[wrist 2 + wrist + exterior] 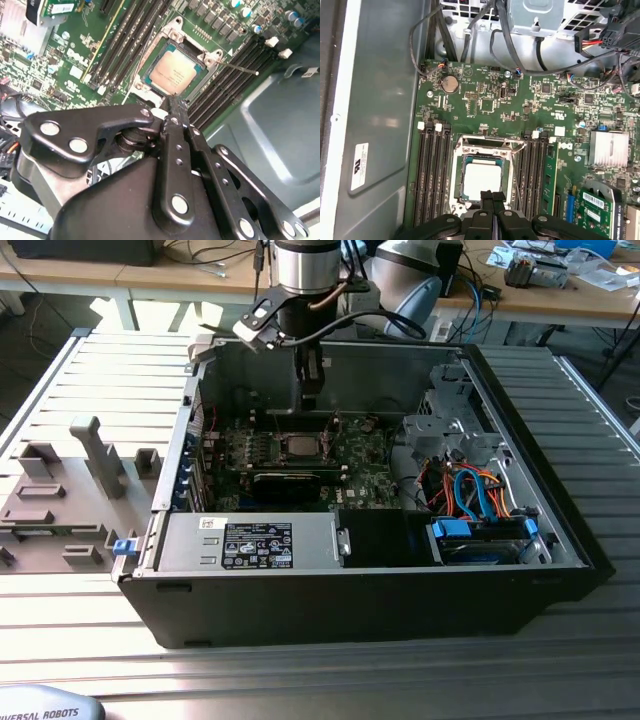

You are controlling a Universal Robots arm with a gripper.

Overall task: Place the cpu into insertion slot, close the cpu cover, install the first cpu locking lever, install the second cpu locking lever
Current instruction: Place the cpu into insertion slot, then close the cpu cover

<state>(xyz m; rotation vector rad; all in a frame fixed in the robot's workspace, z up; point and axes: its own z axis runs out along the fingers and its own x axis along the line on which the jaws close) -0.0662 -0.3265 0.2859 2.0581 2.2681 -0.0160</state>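
The cpu (298,447) (175,74) (482,181) lies flat in the insertion slot (454,201) on the green motherboard, its silver top facing up. The cpu cover (487,144) (196,49) stands open as a metal frame beside it. A thin metal lever rod (240,67) sticks out from one corner of the socket over the memory slots. My gripper (308,390) (172,102) (490,196) hangs above the socket's edge. Its black fingers are shut together with nothing between them.
The open computer case (520,540) walls in the board. Black memory slots (432,175) flank the socket on both sides. Cables (470,30) and a drive cage (450,430) lie beyond it, and a long black card (290,482) beside it. Grey fixtures (95,455) stand at the exterior view's left.
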